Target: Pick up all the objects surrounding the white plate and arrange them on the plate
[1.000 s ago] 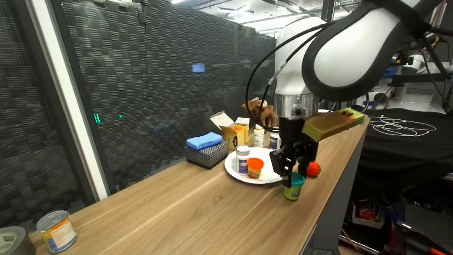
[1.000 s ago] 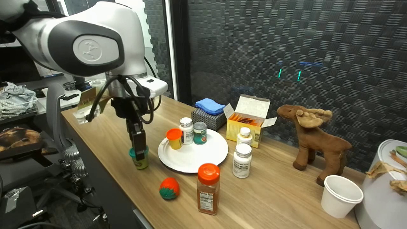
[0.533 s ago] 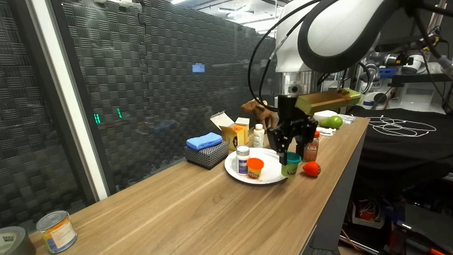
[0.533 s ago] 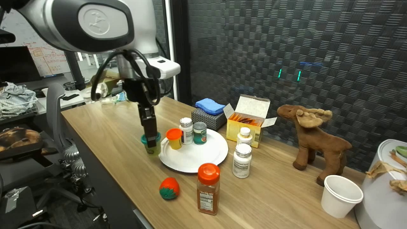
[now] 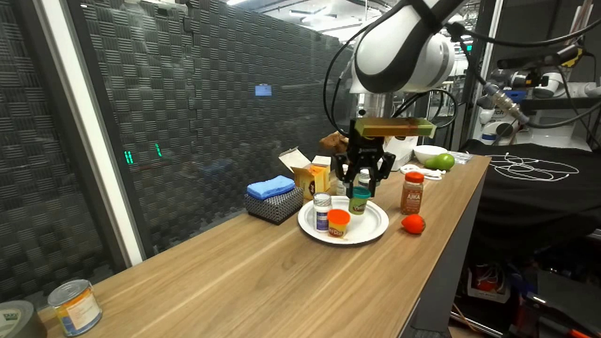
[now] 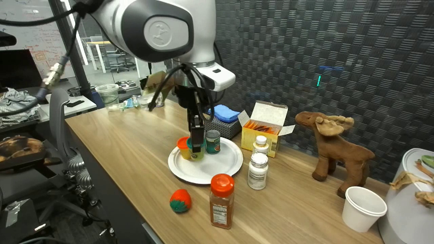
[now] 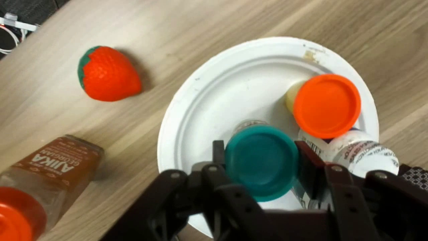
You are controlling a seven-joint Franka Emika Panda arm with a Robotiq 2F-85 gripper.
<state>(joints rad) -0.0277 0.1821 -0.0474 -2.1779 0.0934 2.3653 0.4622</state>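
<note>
My gripper (image 7: 262, 159) is shut on the teal-lidded green tub (image 5: 358, 207), a finger on each side of its lid. The tub is upright over the white plate (image 6: 210, 171); I cannot tell whether its base touches. On the plate stand an orange-lidded yellow tub (image 7: 326, 105), a white bottle (image 5: 322, 215) and a dark green can (image 6: 213, 142). The can is mostly hidden in the wrist view. Beside the plate lie a red strawberry (image 6: 180, 200) and a red-capped spice bottle (image 6: 221, 203). Two white bottles, one nearer (image 6: 257, 173) and one farther (image 6: 260, 146), stand off the plate's edge.
A yellow open box (image 6: 261, 135) and a patterned box (image 5: 274, 205) with a blue cloth (image 5: 271, 187) stand by the dark wall. A toy moose (image 6: 339, 152) and white cups (image 6: 362, 208) stand farther along. A can (image 5: 75, 307) sits at the table's other end.
My gripper has lifted the teal-lidded tub from the table beside the plate and carried it over the plate, close to the orange-lidded tub. The other objects have not moved.
</note>
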